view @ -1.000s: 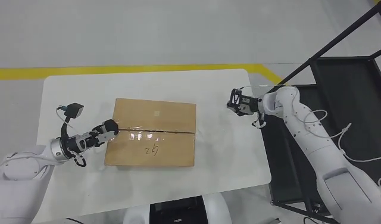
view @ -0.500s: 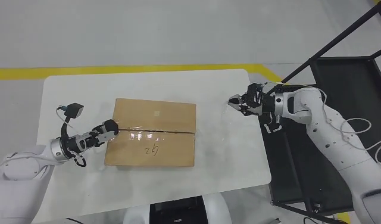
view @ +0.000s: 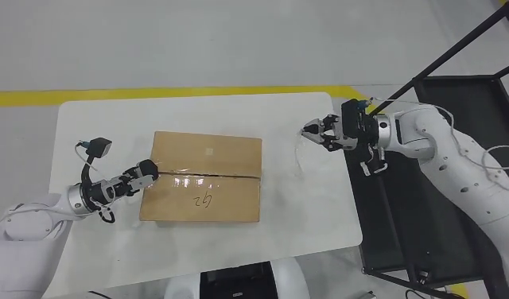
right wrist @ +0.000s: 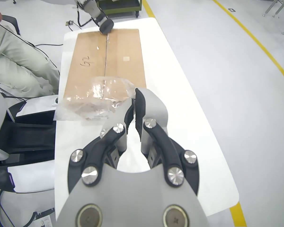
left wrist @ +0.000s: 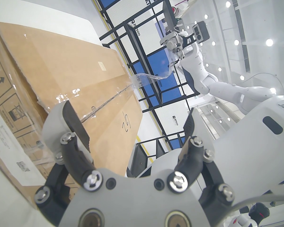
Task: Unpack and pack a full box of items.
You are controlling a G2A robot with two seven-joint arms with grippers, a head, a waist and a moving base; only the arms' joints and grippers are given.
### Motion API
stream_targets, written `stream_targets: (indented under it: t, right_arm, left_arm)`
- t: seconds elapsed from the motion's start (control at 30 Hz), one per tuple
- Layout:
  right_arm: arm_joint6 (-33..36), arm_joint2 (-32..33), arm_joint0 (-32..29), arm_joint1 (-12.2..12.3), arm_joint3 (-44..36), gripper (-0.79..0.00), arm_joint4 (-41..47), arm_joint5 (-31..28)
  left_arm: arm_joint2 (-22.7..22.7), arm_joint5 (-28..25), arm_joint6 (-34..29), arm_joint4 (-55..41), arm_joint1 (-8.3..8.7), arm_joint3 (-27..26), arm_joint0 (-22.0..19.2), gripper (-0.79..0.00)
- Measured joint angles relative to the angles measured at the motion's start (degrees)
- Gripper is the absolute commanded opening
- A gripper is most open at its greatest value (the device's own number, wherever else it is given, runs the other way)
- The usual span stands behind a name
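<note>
A closed cardboard box (view: 203,177) lies in the middle of the white table (view: 302,211), with a taped seam running along its top. My left gripper (view: 147,172) sits at the box's left end by the seam. It is open, and one finger (left wrist: 71,119) rests against the box (left wrist: 61,67) edge. My right gripper (view: 310,130) hovers beyond the box's right end, shut on a strip of clear tape (view: 298,152). The crumpled tape (right wrist: 97,100) hangs from the right gripper (right wrist: 133,98) toward the box (right wrist: 123,48). The tape (left wrist: 146,77) still meets the far end of the seam.
A black metal rack (view: 445,140) stands just off the table's right edge, close to the right arm. A yellow floor line (view: 159,95) runs behind the table. Bare table surface lies to the right of the box and in front of it.
My right arm swung its elbow outward and turned its wrist, and the gripper rose well up and moved a little sideways. The tape strip now hangs from it. The left arm stayed still.
</note>
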Motion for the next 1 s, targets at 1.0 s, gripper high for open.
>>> stream_targets:
  t: [1.0]
  right_arm:
    - [16.22,-17.73,22.51,-11.41,-1.74,-0.785,17.71,1.89]
  left_arm:
    - [0.0,0.0,0.0,0.0,0.0,0.0,0.0,0.0]
